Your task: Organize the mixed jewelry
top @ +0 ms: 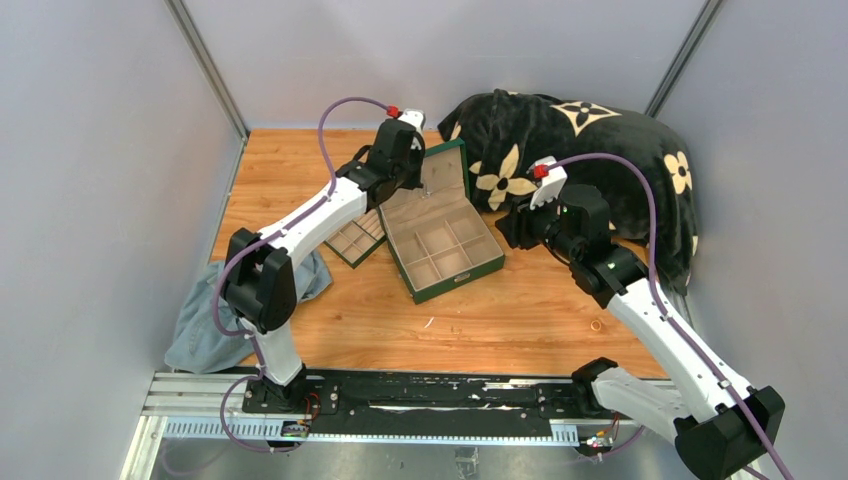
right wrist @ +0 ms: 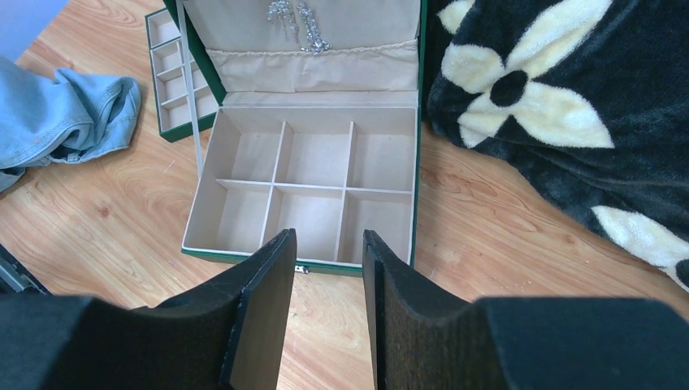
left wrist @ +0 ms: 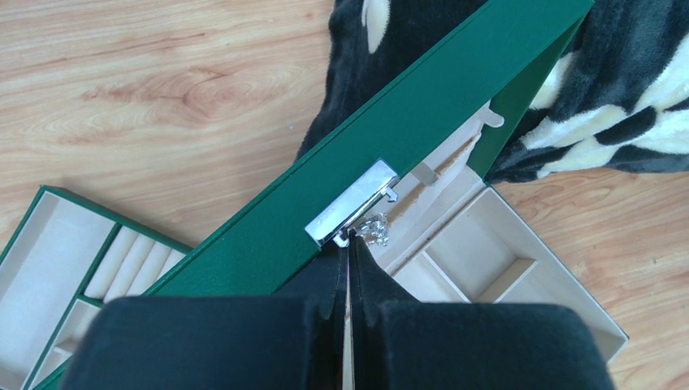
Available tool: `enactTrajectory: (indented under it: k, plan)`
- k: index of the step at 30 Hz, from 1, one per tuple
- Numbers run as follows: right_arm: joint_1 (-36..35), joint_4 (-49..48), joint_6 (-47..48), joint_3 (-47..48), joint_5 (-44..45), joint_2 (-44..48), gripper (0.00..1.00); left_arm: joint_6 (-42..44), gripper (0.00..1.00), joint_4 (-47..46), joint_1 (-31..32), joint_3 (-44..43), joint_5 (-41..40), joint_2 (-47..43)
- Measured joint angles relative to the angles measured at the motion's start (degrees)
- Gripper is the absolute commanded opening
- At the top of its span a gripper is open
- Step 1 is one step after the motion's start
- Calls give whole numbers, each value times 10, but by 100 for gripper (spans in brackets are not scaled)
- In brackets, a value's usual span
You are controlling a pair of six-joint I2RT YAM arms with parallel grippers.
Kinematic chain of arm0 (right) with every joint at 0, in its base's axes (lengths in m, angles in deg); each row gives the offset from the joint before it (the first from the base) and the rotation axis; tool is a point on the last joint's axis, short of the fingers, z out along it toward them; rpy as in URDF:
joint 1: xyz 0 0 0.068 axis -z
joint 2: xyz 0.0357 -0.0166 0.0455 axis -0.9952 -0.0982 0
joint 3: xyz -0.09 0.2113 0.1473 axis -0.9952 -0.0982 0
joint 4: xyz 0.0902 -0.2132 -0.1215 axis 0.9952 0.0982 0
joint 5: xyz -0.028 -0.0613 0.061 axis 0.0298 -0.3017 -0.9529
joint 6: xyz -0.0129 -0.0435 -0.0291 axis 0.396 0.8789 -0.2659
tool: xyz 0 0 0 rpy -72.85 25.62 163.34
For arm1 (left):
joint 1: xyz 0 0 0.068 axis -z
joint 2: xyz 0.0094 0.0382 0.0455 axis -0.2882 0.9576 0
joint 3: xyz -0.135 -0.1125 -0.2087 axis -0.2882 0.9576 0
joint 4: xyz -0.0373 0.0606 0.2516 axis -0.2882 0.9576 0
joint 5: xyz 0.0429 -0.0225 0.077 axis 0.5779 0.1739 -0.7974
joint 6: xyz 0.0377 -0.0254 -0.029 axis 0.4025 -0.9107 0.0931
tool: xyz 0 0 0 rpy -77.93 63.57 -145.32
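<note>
Where left tool (left wrist: 349,253) points, silvery cluster (left wrist: 376,231) beside

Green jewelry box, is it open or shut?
Open: the green jewelry box has its lid raised, showing six empty beige compartments.

Wood table (top: 500,325): open green box (right wrist: 301,187) just ahead of the right jaws, blanket (right wrist: 569,122) to their right, tray (right wrist: 171,97) and denim (right wrist: 65,114) left.

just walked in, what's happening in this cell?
Left end effector is shut at the raised lid of the green box, beside its clasp and a silvery cluster hanging inside. Right end effector hovers open and empty before the box. Compartments look bare; a gold ring lies loose on the table.
</note>
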Motion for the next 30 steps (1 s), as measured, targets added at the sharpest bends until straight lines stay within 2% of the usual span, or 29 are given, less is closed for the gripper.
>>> enactTrajectory:
  k: [25, 26, 30]
  plan:
    - [0, 0, -1, 0, -9, 17, 40, -40, 0, -8, 12, -2, -58, 9]
    - [0, 0, -1, 0, -9, 19, 40, -41, 1, -8, 12, -2, -58, 9]
    - [0, 0, -1, 0, -9, 23, 40, -44, 19, -8, 12, -2, -57, 9]
